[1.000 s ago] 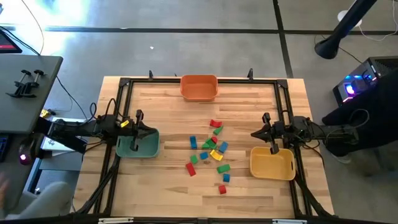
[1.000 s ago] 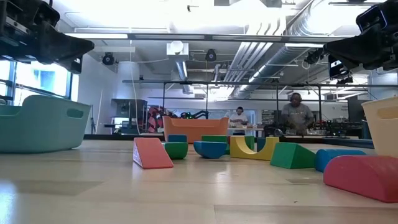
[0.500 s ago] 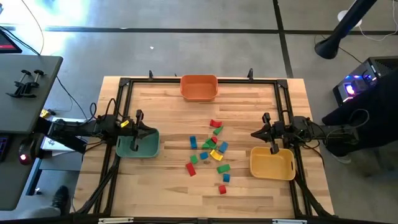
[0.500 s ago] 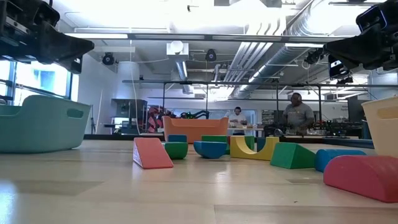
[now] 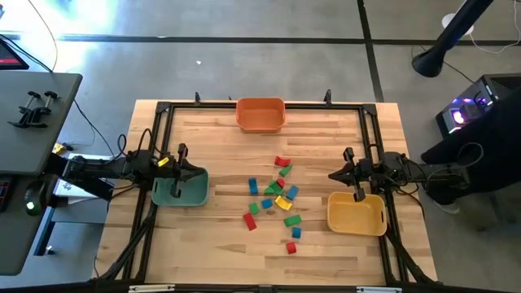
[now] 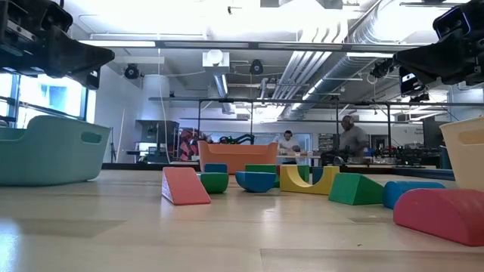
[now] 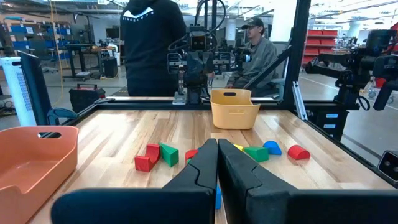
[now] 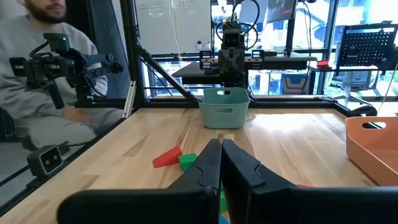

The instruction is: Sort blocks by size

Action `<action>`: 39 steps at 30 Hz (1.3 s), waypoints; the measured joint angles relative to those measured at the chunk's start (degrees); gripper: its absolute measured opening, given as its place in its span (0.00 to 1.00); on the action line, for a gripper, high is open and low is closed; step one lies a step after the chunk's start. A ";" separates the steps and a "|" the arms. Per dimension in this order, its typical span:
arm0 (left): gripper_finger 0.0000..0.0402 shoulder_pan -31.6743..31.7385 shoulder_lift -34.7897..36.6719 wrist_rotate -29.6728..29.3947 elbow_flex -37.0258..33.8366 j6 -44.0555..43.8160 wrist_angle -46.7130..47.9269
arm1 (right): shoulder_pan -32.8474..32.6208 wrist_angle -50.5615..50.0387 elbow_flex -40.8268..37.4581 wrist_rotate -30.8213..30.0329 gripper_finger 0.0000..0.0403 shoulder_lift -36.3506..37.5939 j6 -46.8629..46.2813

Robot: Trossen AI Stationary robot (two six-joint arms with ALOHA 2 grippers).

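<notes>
Sorting not yet begun, both grippers closed and empty

High view: blocks [image 5: 275, 195] lie loose in a cluster at the middle of the table [image 5: 220, 244], between the green bin [image 5: 181, 190] and the yellow bin [image 5: 356, 213], with the orange bin [image 5: 260, 113] at the far edge. No block shows inside any bin, so I judge the whole sort is left to do. The left gripper [image 5: 198, 171] hangs over the green bin, the right gripper [image 5: 334, 174] beside the yellow bin's far edge, both well apart from the blocks.

Low view: a red wedge [image 6: 185, 186], green, blue and yellow pieces rest on the tabletop; nothing is lifted.

Left wrist view: the left gripper's fingers [image 7: 202, 171] are pressed together, pinching nothing, aimed at the cluster.

Right wrist view: the right gripper's fingers [image 8: 208, 165] are likewise pressed together and bare.
</notes>
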State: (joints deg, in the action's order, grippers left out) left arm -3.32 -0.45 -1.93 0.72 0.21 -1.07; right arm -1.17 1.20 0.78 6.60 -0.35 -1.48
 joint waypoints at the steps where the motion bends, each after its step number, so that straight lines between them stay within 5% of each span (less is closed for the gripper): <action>1: 0.00 0.00 0.00 0.00 0.00 0.00 -0.01 | 0.00 -0.01 0.00 -0.01 0.00 0.00 -0.01; 18: 0.00 -0.01 0.00 0.01 0.00 -0.20 -0.02 | 0.00 0.01 0.00 -0.01 0.00 -0.01 0.00; 22: 0.00 0.01 -0.02 0.01 0.00 -6.23 -0.55 | 0.00 -0.01 0.00 0.00 0.00 -0.01 -0.01; 30: 0.00 -0.19 -0.03 0.36 0.01 -14.89 -9.82 | 0.00 0.00 -0.02 0.00 0.00 0.00 -0.02; 39: 0.00 -0.23 -7.99 2.98 0.01 -9.62 -20.45 | 0.00 0.01 -0.02 0.01 0.00 -0.01 -0.01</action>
State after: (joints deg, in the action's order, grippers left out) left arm -3.55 -8.44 1.05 0.73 -9.41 -21.53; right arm -1.17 1.21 0.75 6.61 -0.35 -1.48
